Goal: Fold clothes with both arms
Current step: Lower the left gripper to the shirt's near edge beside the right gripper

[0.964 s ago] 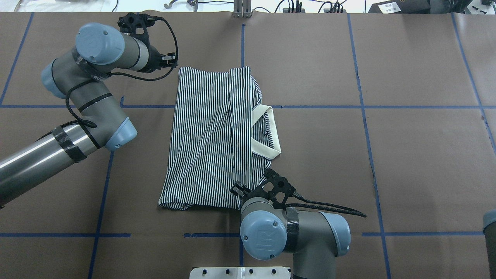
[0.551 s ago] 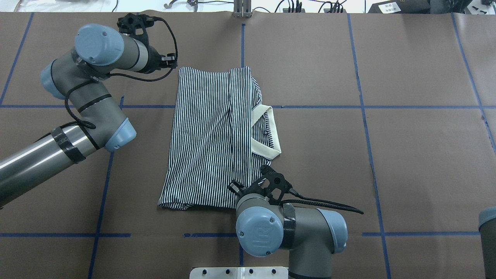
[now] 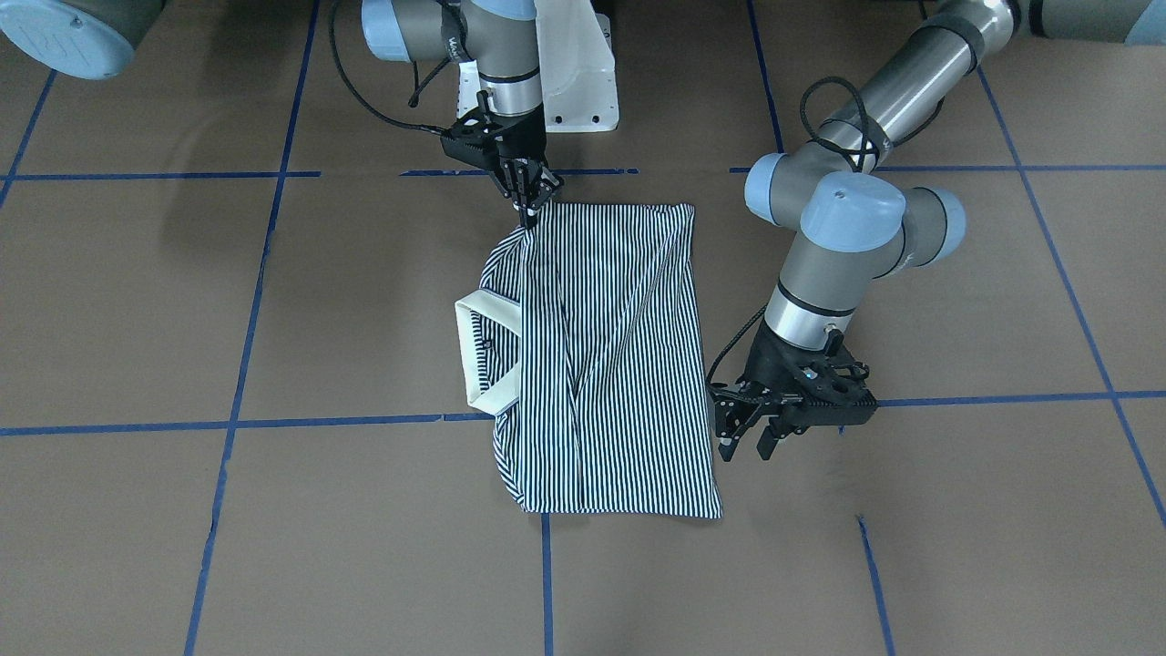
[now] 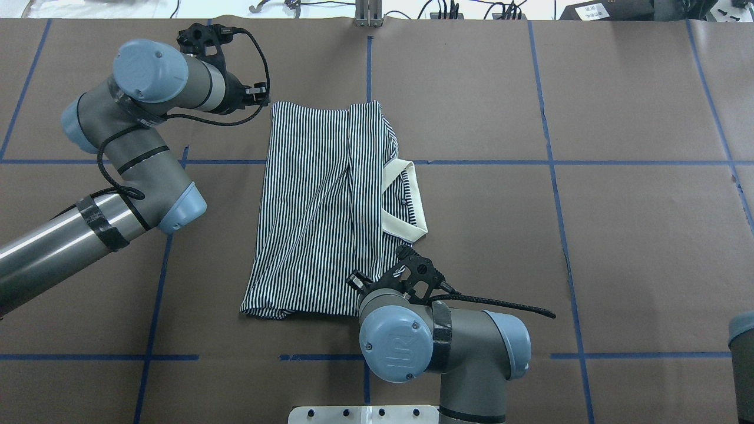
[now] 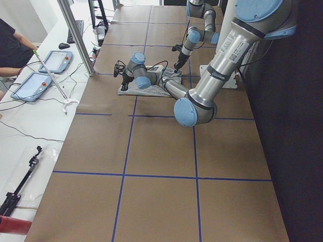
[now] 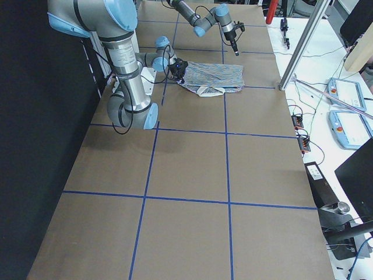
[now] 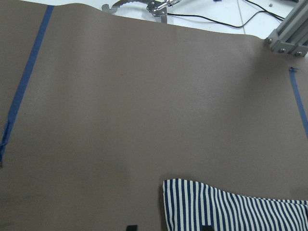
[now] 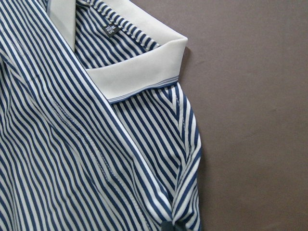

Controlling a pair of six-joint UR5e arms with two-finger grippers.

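Observation:
The striped polo shirt [image 3: 610, 364] lies on the brown table, both sides folded in, cream collar [image 3: 478, 351] towards the robot's right. It also shows in the overhead view [image 4: 318, 206]. My right gripper [image 3: 528, 208] is shut on the shirt's edge at the shoulder corner nearest the robot; the fabric rises to a point there. In the right wrist view its tips [image 8: 171, 226] sit on the striped cloth below the collar [image 8: 139, 72]. My left gripper [image 3: 745, 448] is open and empty, just beside the far hem corner. That corner shows in the left wrist view [image 7: 231, 211].
The white pedestal base [image 3: 574, 82] stands at the table's near edge. An aluminium post [image 4: 368, 15] and cables line the far edge. Blue tape lines [image 4: 554, 176] grid the brown table cover. A side bench with tablets [image 5: 50, 63] and an operator [image 5: 10, 45] is beyond the far edge.
The right arm's wrist has shifted a little farther and to the left over the shirt's near corner. The left arm has barely moved. The shirt lies as before.

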